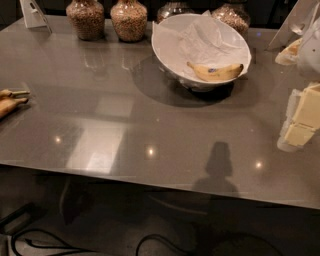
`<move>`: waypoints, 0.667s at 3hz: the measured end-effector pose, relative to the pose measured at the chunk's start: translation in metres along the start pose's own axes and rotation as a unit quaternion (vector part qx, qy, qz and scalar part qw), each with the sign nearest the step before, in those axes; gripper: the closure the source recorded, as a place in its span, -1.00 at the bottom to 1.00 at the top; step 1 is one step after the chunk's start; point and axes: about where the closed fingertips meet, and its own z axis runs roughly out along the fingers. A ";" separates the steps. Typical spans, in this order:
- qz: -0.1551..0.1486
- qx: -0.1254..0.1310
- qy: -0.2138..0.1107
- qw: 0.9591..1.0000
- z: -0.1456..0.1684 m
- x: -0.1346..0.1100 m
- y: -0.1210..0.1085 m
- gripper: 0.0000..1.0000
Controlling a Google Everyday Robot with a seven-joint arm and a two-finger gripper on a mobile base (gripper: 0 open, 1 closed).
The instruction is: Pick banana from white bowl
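Note:
The banana (216, 73) is curved and yellow with brown tips and a small dark sticker. It lies on its side at the near edge inside the white bowl (165, 50). The bowl is wide and glossy, holds a crumpled white paper liner (205, 37), and stands at the back middle of the grey table. My gripper (301, 121) shows as pale cream blocks at the right edge of the view. It hangs over the table, to the right of the bowl and nearer than it, well apart from the banana. Nothing shows in it.
Several glass jars of brownish grains (129, 20) stand in a row behind and left of the bowl. A tan-brown banana-like object (10, 102) lies at the left table edge. A white card stand (34, 14) is at the back left. The table's front edge (150, 177) runs across the lower view.

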 end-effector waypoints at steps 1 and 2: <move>0.000 0.000 0.000 1.000 0.000 0.000 0.000 -1.00; 0.000 0.017 -0.021 1.000 0.004 -0.008 -0.008 -1.00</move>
